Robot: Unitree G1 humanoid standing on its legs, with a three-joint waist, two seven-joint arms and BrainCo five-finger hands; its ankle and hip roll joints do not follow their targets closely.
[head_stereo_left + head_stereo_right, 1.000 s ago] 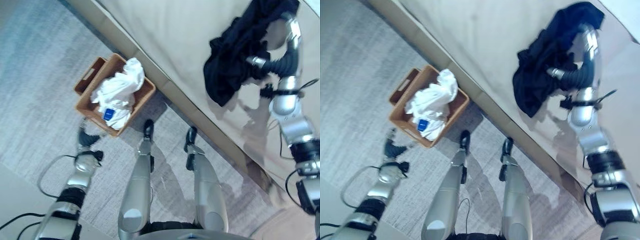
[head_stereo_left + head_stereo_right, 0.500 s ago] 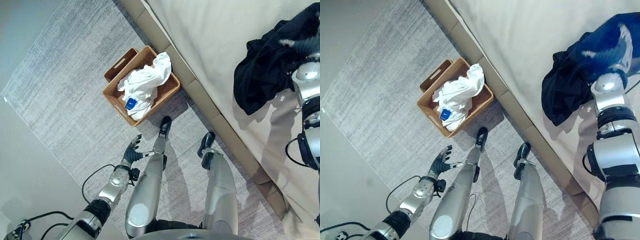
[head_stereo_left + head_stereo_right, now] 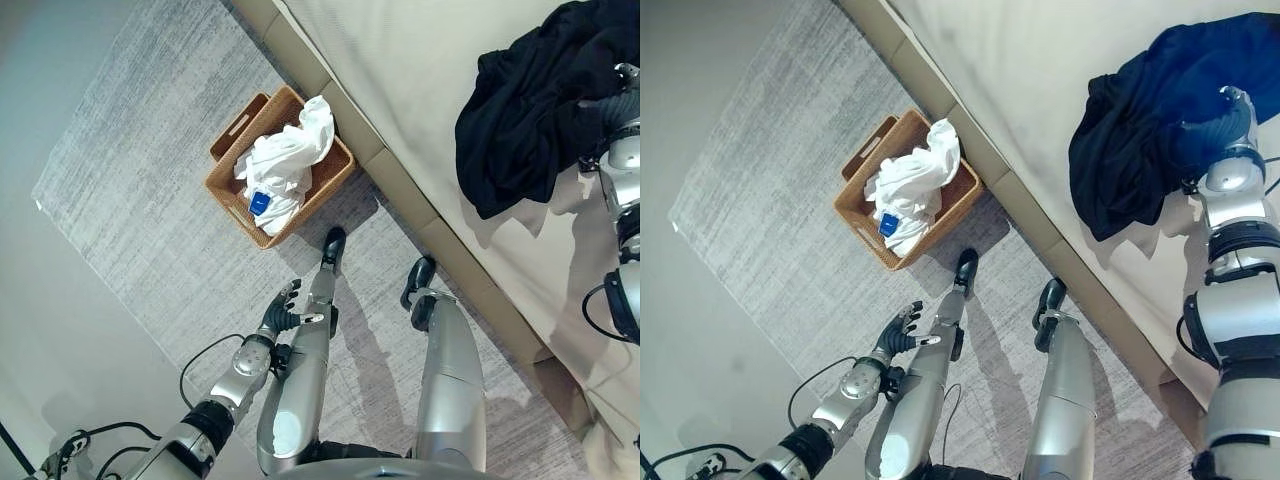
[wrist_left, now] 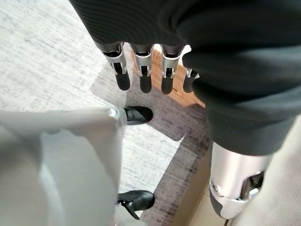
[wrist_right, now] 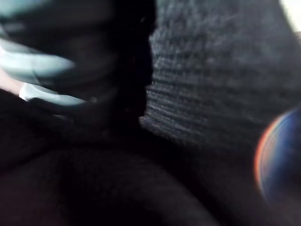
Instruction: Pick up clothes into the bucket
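Right hand (image 3: 1225,115) is sitting buried in your dark garment (image 3: 530,120) on the bed (image 3: 420,70); grip unreadable. Left hand (image 3: 898,335) is hanging relaxed over the rug (image 3: 130,190). Basket (image 3: 225,190) is holding white clothes (image 3: 280,165).

The right hand (image 3: 1225,118) is buried in the dark garment (image 3: 530,120), its fingers hidden, and the right wrist view gives nothing but blurred dark cloth (image 5: 211,94) up close.
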